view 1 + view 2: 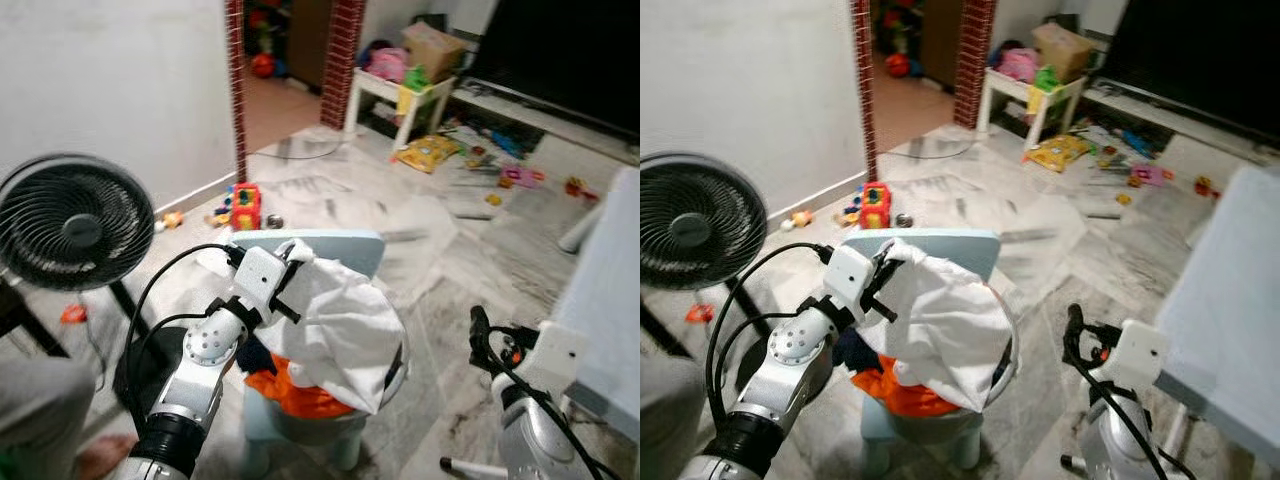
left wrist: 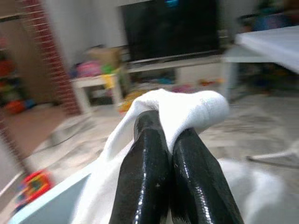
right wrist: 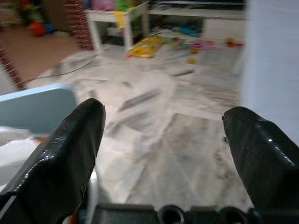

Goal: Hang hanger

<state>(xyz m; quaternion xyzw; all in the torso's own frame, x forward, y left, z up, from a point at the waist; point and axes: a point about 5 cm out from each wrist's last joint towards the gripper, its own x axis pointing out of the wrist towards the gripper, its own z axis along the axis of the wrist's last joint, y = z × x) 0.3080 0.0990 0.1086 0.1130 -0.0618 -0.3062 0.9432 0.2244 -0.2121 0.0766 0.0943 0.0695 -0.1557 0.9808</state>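
Observation:
My left gripper (image 2: 170, 140) is shut on a fold of a white garment (image 1: 335, 325) and holds it up over a laundry basket (image 1: 398, 370). The garment drapes down across the basket's top. An orange garment (image 1: 290, 388) lies in the basket beneath it. The basket stands on a light blue child's chair (image 1: 345, 247). My right gripper (image 3: 163, 140) is open with nothing between its fingers, low at the right (image 1: 480, 335), about a hand's width from the basket.
A black floor fan (image 1: 65, 222) stands close on the left. A white table (image 1: 610, 290) crowds the right side. A person's grey-clad leg and foot (image 1: 95, 455) are at the lower left. Toys (image 1: 240, 207) litter the marble floor toward the doorway.

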